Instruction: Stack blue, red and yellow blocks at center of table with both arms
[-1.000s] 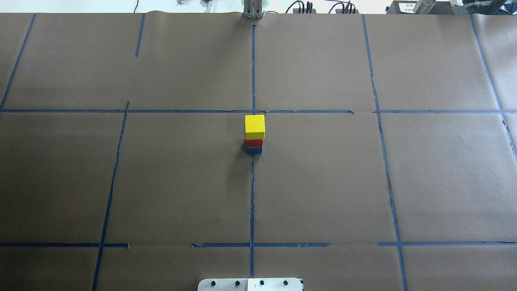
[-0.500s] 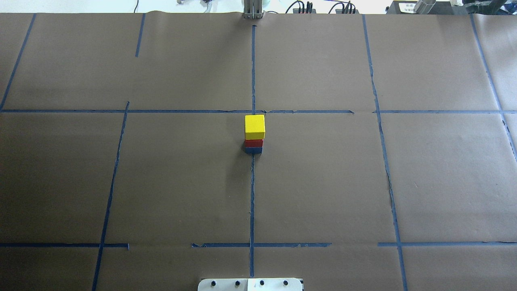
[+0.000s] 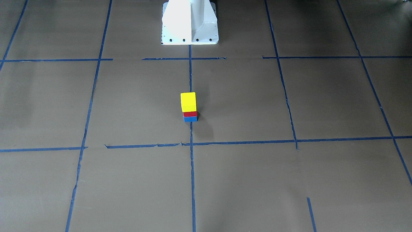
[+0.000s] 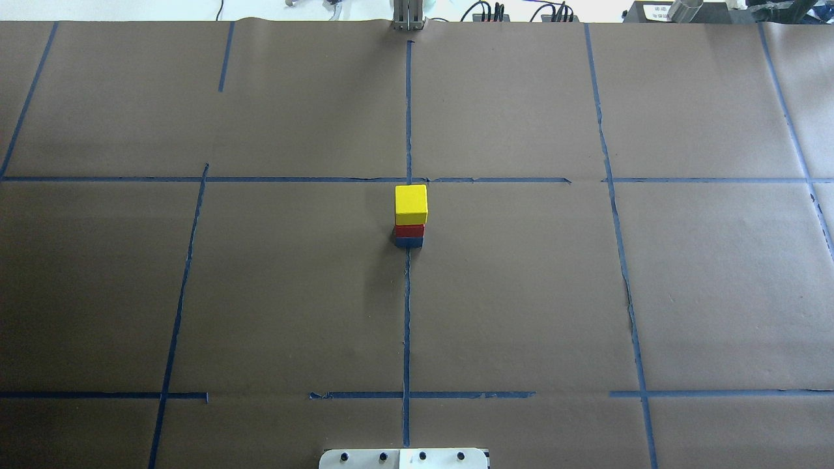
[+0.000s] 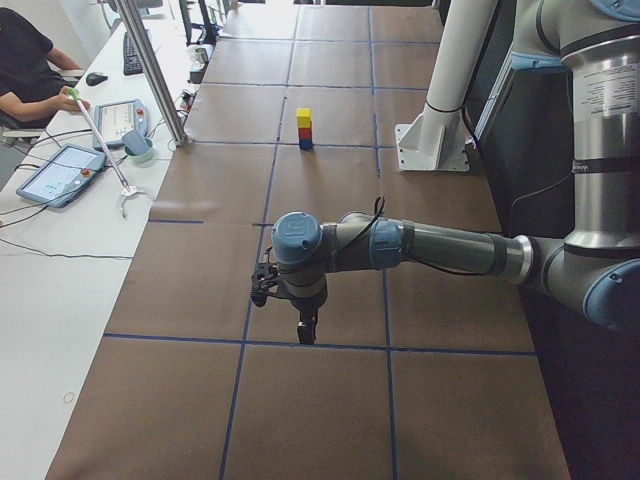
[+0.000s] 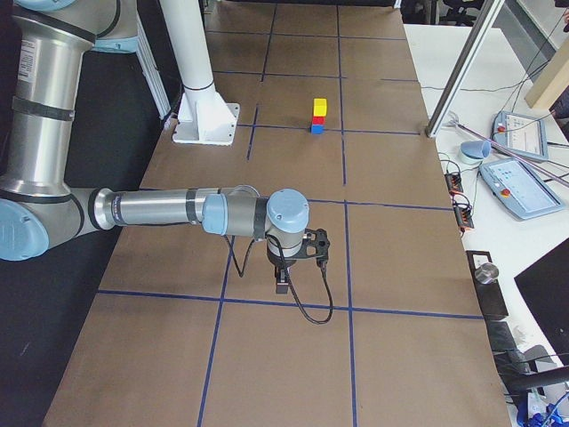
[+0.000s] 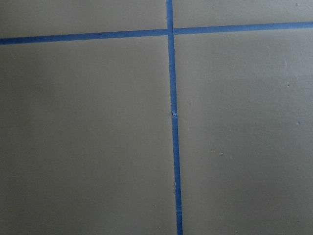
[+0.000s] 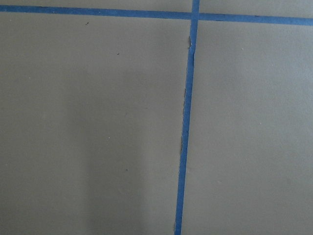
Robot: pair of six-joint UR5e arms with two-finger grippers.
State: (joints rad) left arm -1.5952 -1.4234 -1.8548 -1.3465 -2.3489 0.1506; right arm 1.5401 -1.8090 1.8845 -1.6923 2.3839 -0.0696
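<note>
Stacking looks finished. Front view: yellow block (image 3: 188, 101) on red block (image 3: 190, 113) on blue block (image 3: 190, 119), upright on the desk's (image 3: 289, 180) centre line, with no pincer in sight. Overhead: the same tower, nothing more. Only the left side view shows the left pincer (image 5: 307, 328), well apart from the tower; only the right side view shows the right pincer (image 6: 282, 283). How far either is open I cannot tell; neither holds a block. Wrist views: bare desk and tape.
</note>
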